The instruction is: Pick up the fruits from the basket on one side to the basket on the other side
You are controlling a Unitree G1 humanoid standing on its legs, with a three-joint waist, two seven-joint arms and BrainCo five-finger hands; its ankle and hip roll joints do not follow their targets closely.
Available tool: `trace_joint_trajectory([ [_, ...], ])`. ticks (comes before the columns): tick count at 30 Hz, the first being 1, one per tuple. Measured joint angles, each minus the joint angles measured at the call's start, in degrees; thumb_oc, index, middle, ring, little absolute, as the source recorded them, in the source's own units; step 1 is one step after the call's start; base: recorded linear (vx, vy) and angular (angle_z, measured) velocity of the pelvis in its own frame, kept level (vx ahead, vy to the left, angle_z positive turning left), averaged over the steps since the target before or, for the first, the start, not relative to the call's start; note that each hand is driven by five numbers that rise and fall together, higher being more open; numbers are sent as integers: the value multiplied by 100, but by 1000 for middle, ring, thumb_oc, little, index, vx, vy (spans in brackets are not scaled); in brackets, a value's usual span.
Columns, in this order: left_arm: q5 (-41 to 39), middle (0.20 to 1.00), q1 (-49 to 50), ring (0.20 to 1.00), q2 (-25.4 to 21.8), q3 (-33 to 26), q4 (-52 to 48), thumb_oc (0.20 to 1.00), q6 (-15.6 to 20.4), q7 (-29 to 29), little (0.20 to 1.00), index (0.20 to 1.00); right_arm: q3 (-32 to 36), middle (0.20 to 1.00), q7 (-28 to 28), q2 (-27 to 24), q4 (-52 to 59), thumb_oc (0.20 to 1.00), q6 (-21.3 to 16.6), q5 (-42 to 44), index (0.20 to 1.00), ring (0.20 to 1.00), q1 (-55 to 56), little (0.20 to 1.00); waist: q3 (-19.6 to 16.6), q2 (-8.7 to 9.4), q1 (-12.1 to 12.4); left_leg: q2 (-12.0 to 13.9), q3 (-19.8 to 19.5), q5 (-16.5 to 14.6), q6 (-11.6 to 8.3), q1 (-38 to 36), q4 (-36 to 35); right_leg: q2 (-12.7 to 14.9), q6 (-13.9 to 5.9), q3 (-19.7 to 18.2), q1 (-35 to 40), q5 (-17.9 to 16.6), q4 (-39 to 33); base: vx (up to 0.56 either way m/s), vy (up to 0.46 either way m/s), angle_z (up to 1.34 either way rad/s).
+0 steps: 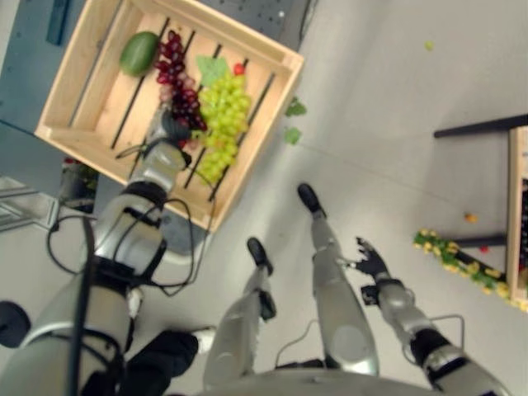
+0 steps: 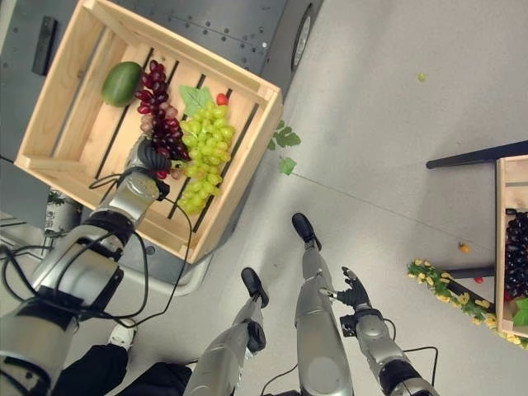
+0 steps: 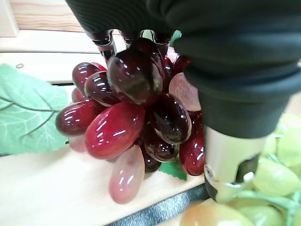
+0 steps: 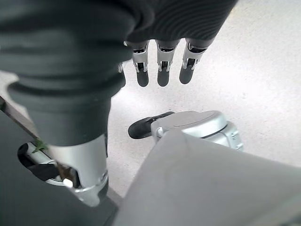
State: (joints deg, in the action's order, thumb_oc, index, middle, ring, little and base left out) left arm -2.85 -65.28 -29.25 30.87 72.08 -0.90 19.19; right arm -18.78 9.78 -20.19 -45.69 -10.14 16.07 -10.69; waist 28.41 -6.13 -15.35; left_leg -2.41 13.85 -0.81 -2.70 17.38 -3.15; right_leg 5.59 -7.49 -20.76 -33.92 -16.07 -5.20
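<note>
Pale grey floor (image 1: 371, 107) spreads under the whole scene, with a shallow slatted wooden crate (image 2: 244, 157) standing at the robot's left and the edge of a second wooden crate (image 2: 500, 247) showing at the far right. Inside the left crate lie a green oval mango (image 2: 121, 82) in the far corner, a long bunch of dark red grapes (image 2: 162, 115) beside it, and a bunch of light green grapes (image 2: 204, 153) touching the red ones, with a flat green leaf (image 2: 195, 98) and a small red berry (image 2: 221, 99) at its upper end.

At the near end of the red bunch sits the left hand (image 1: 172, 126), reaching into the crate. Its wrist view shows the dark-tipped fingers (image 3: 104, 41) bent down over the top of the red grapes and the thumb (image 3: 230, 174) set against the side of the cluster, next to the green grapes, with the hand still open around the bunch. The grapes rest on the wooden slats.

Low at the robot's right side hangs the right hand (image 2: 355, 290), above the floor, its fingers (image 4: 162, 75) nearly straight and slightly spread, holding nothing.

More dark grapes (image 2: 516, 252) lie in the right crate. On the floor near it lies a strand of small yellow flowers with green leaves (image 2: 450, 293), a few loose green leaves (image 2: 283, 140) lie beside the left crate, and a small orange piece (image 2: 464, 247) sits by the right one.
</note>
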Motion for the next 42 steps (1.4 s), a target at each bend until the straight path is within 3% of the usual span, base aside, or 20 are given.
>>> trace_joint_trajectory([
  [12, -45, 1000, -108, 1000, -182, -353, 143, 1000, -54, 306, 1000, 1000, 15, 1000, 195, -49, 714, 1000, -250, 157, 1000, 1000, 160, 1000, 3, 17, -100, 47, 48, -26, -49, 407, 182, -61, 8, -89, -361, -44, 11, 5, -27, -3],
  [13, -70, 200, -132, 200, -195, -372, 132, 200, -46, 352, 200, 200, 15, 1000, 205, -48, 709, 1000, -253, 157, 1000, 1000, 168, 1000, 5, 20, -96, 55, 46, -27, -52, 451, 196, -68, 15, -89, -401, -57, 11, 10, -46, 1],
  [17, -250, 200, -159, 200, -261, -391, 115, 200, 21, 463, 200, 200, 13, 1000, 221, -47, 696, 1000, -256, 157, 1000, 1000, 170, 1000, 12, 38, -98, 84, 42, -46, -78, 536, 262, -89, 34, -87, -455, -80, 12, 1, -45, 0],
  [35, -723, 200, -115, 200, -373, -658, -285, 200, 344, 683, 200, 200, -54, 1000, 230, -50, 714, 1000, -333, 150, 1000, 1000, 175, 1000, -40, 425, -45, 251, -201, -118, -185, 828, 646, -152, 188, 155, -469, -204, 28, -20, -31, 5],
  [42, -1613, 200, 1196, 200, -302, -996, -2051, 200, 753, 544, 200, 200, -70, 1000, 238, -69, 636, 1000, -332, 134, 1000, 1000, 181, 1000, -41, 463, 84, 248, -495, -135, -210, 812, 807, -133, 204, 305, -329, -191, 112, -30, 1, 11],
])
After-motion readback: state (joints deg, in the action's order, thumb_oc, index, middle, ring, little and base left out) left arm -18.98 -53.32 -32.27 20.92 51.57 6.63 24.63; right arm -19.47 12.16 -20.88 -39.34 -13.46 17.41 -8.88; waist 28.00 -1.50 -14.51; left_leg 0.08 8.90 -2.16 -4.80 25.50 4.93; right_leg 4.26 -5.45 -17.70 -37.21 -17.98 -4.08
